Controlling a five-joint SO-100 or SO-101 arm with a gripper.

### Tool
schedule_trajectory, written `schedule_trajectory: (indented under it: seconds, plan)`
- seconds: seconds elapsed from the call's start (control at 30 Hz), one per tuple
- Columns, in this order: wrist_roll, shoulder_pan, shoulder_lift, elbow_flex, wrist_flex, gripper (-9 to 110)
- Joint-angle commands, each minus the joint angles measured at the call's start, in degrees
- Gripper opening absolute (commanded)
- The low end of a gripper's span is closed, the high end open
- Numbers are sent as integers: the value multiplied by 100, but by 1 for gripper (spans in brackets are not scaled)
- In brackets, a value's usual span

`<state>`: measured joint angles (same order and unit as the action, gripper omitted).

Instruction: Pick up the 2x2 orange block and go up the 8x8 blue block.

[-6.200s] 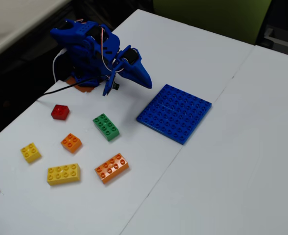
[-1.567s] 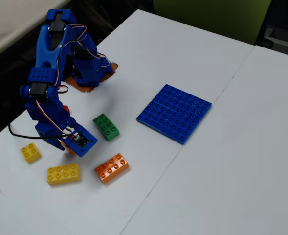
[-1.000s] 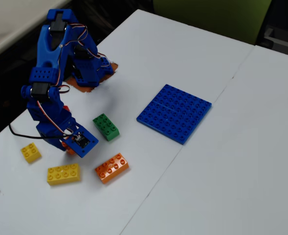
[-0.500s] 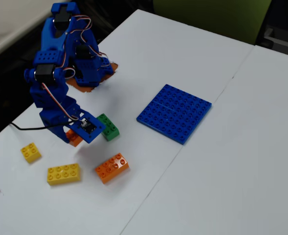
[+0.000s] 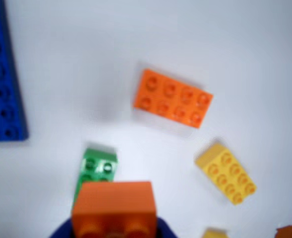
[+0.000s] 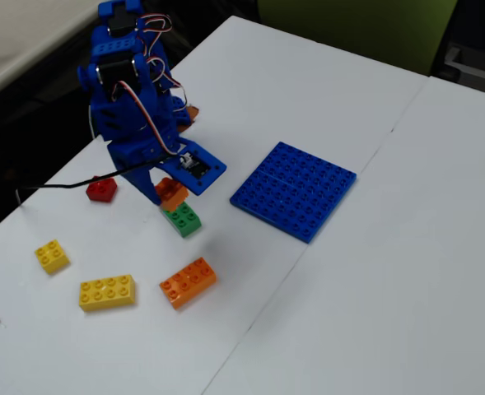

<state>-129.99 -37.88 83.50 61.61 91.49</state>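
Hovering above the green brick (image 6: 182, 218), the tool (image 6: 166, 196) is clamped on the 2x2 orange block (image 6: 173, 192).

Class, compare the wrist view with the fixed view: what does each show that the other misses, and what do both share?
Only the wrist view: a close-up of the 2x2 orange block from above.
Only the fixed view: the blue arm, red brick, the whole 8x8 blue block, the table edges.
Both: the hand shut on that block, green brick, long orange brick, long yellow brick.
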Motion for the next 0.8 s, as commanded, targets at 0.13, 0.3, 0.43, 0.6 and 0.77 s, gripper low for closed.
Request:
schedule_trajectory:
  seconds: [0.13,0.3,0.43,0.6,0.77]
  plan:
    - [826,905,167,-958,325,0]
    - [1187,1371,-193,-1617,615,0]
    - [1529,1767,-343,-1740,606,0]
    - [2048,2294,-598,-1934,606,0]
    - [2276,2742,-765,-1969,677,0]
